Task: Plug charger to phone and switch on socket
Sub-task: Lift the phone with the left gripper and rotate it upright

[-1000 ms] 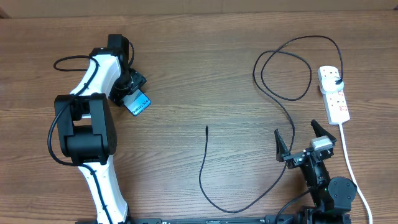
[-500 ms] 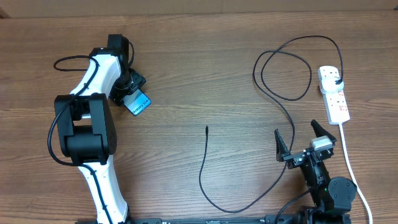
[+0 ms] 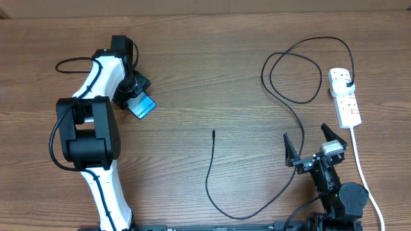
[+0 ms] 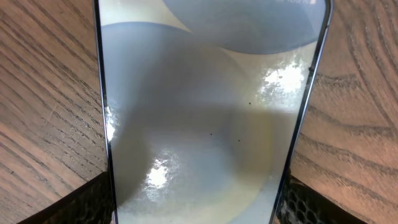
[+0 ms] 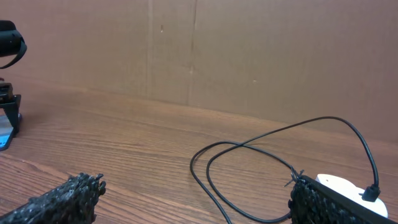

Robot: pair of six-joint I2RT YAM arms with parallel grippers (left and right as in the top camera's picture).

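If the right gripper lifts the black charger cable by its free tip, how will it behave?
Probably floppy: the charger lies in loose loops, so the length behind the connector tip would likely sag and trail. Likely light, being so thin. Its far end is plugged into the socket, so a long pull may tug that strip.

Matt brown wood table (image 3: 212, 83), grain visible. The phone (image 4: 205, 124) has a glossy, reflective glass screen and a smooth dark rim. Beside the phone, the left gripper (image 4: 199, 208) fingers (image 4: 311, 205) are rough, pitted black. Cardboard wall (image 5: 249, 56) behind the table is matt brown. Power strip (image 3: 345, 102): smooth white plastic. Charger cable (image 3: 213, 144): black, matt.
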